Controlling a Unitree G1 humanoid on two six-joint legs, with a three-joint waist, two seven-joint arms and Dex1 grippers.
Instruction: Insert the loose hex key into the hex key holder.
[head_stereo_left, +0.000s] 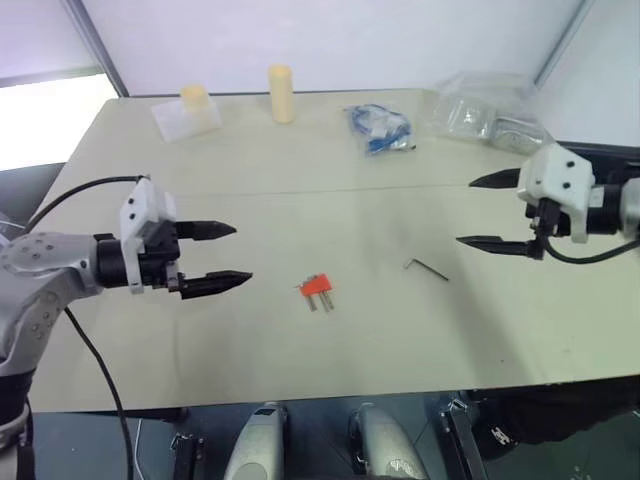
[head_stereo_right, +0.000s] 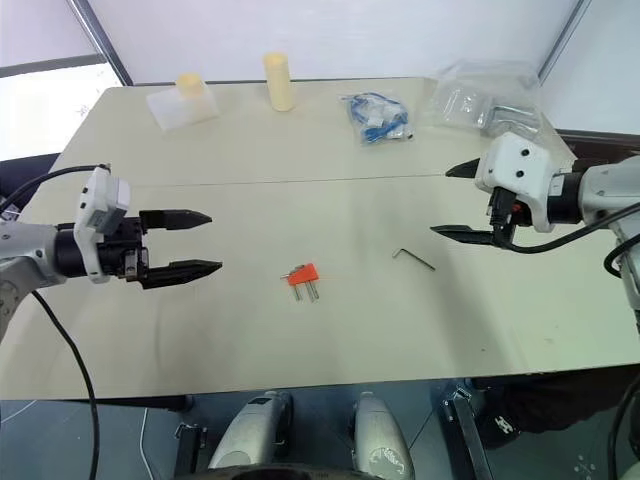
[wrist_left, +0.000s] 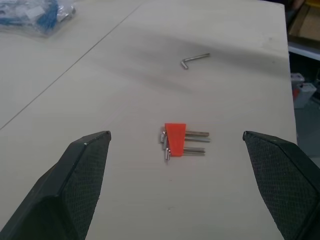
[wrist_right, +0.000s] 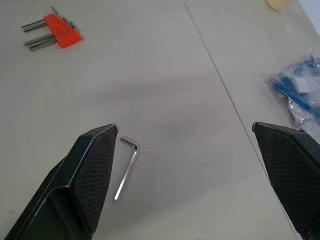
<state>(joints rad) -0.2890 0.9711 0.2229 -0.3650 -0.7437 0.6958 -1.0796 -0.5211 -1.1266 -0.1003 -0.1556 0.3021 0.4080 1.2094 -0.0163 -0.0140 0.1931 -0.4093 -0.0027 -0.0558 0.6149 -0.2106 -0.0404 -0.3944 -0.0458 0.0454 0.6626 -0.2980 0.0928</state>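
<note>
The left gripper (head_stereo_left: 232, 256) hangs wide open over the table (head_stereo_left: 250, 190) and holds nothing. Next comes the red hex key holder (head_stereo_left: 317, 285), lying flat. The loose hex key (head_stereo_left: 427, 268) lies apart from it, farther right. The right gripper (head_stereo_left: 487, 212) is wide open and empty too. Nothing is picked up yet, so the whole job is left.

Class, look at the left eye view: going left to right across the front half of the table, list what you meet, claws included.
Left claw → holder → loose hex key → right claw.
</note>
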